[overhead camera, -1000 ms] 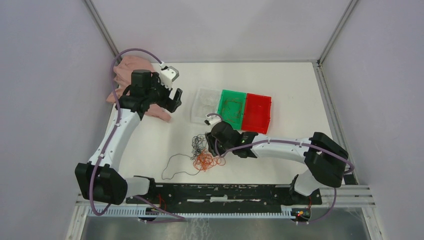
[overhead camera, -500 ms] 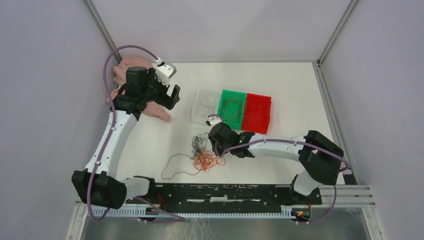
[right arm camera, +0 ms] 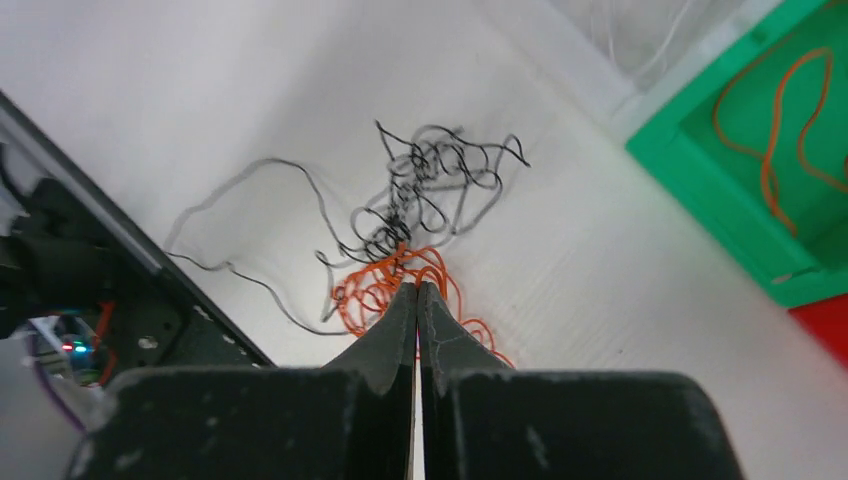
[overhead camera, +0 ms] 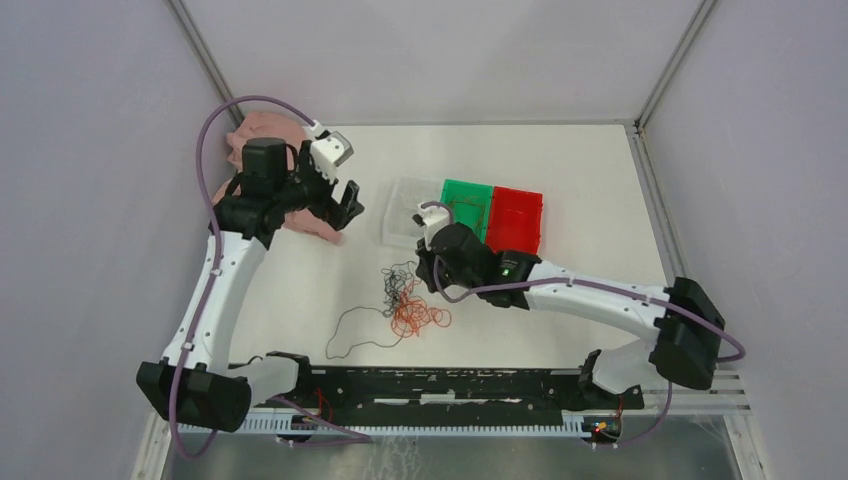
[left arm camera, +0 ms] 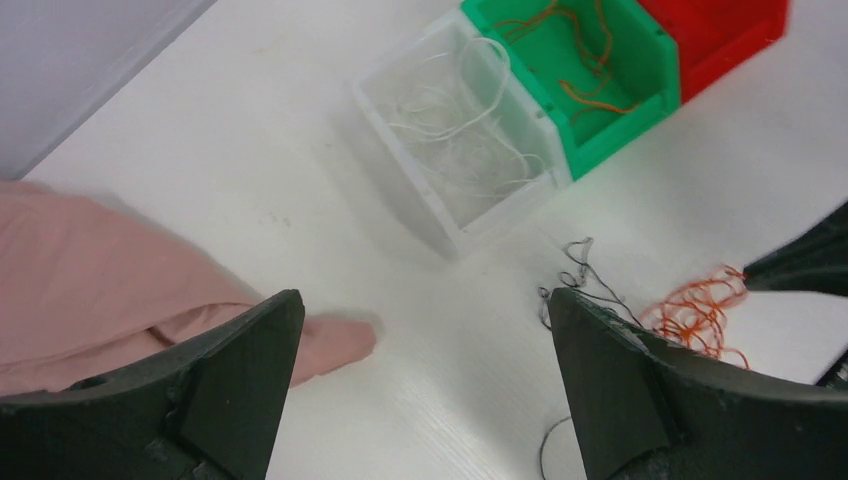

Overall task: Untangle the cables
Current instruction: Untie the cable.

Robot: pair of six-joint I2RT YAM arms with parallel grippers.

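While your right gripper [right arm camera: 417,287] is clamped shut above cables [right arm camera: 420,200], strand unconfirmed.
Left gripper [left arm camera: 422,305] wide, empty, likely giving room.

Right end effector [right arm camera: 417,292] closed over orange-black cables [right arm camera: 410,228]; green bin [right arm camera: 700,200] beside.

I find the cables [overhead camera: 405,300] on the table [overhead camera: 590,180], towards its near edge. A row of three bins [overhead camera: 466,185] stands just behind them, and a cloth [overhead camera: 262,130] lies at far left.
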